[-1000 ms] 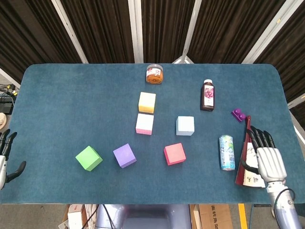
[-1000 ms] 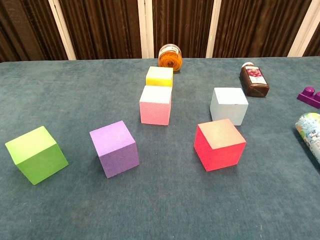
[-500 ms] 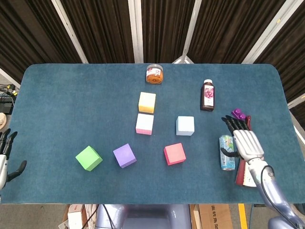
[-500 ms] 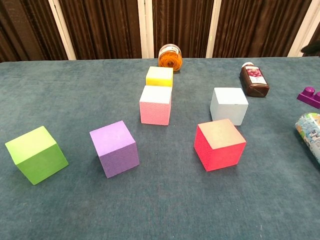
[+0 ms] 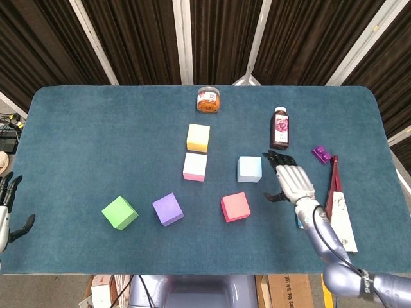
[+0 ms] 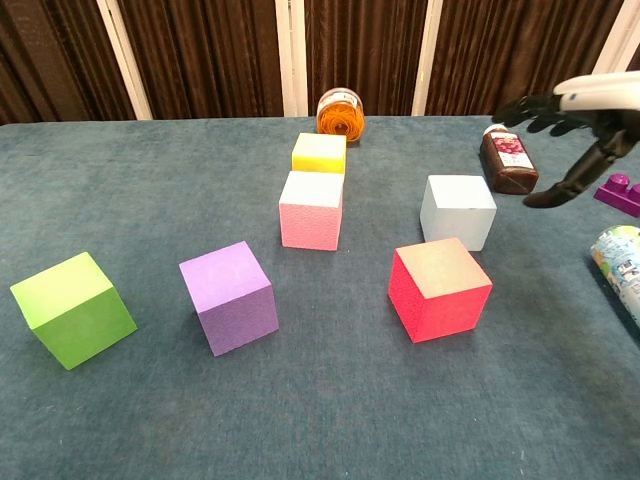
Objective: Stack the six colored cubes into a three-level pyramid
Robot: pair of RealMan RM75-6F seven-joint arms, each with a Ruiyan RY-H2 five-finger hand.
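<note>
Cubes sit flat on the blue table [image 5: 96, 128], all six apart from each other, none stacked yet: the green cube [image 5: 119, 213] and purple cube [image 5: 168, 209] near you on the left, the red cube [image 5: 235, 207] near the middle, the pink cube [image 5: 194, 167] with the yellow cube [image 5: 198, 137] just behind it, and the white cube [image 5: 249, 169] to their right. Your right hand [image 5: 292, 181] has moved a lot in the last second. It was out by the table's right edge, and now it hovers just beside the white cube, fingers spread apart and holding nothing. So you look ready to pick up the white cube first, but the pyramid has not begun. Your left hand [image 5: 8, 208] has not moved; it waits at the left edge with its fingers apart and nothing in them, and it is partly cut off. Your right arm now covers most of the can. In the chest view only the fingers and part of the back of the right hand show, so how high it floats is hard to tell.
</note>
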